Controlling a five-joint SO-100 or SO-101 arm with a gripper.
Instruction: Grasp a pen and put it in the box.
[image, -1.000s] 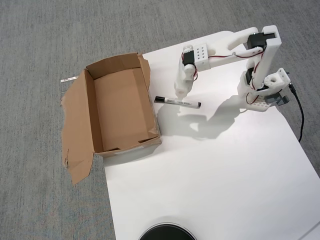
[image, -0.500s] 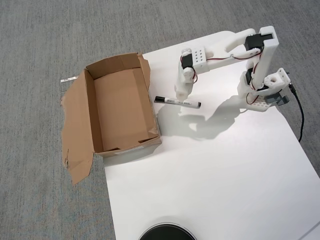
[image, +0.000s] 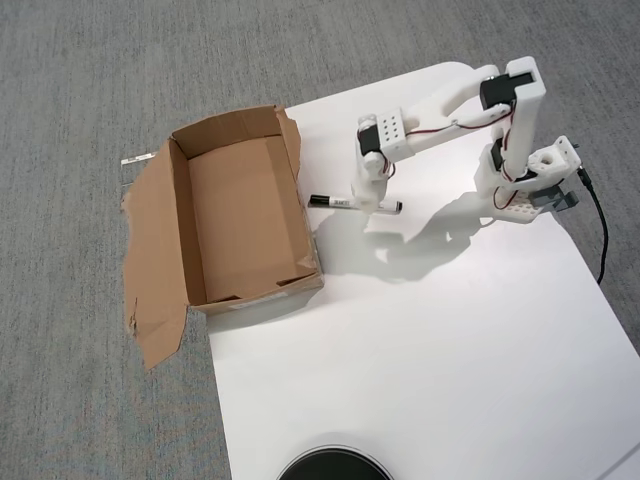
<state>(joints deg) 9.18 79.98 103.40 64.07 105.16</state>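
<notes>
The pen (image: 338, 202) has a white barrel, a black cap at its left and a black end at its right. It lies crosswise on the white table (image: 440, 340), just right of the box. My gripper (image: 375, 203) reaches down over the right half of the pen. One finger stands on each side of the barrel, closed against it. I cannot tell whether the pen is off the table. The brown cardboard box (image: 190, 225) is open and empty at the table's left edge, with a wide ragged flap (image: 150, 260) spread flat to its left.
The arm's base (image: 530, 185) stands at the table's upper right, with a black cable (image: 602, 235) running down beside it. A black round object (image: 333, 468) shows at the bottom edge. Grey carpet (image: 80, 400) surrounds the table.
</notes>
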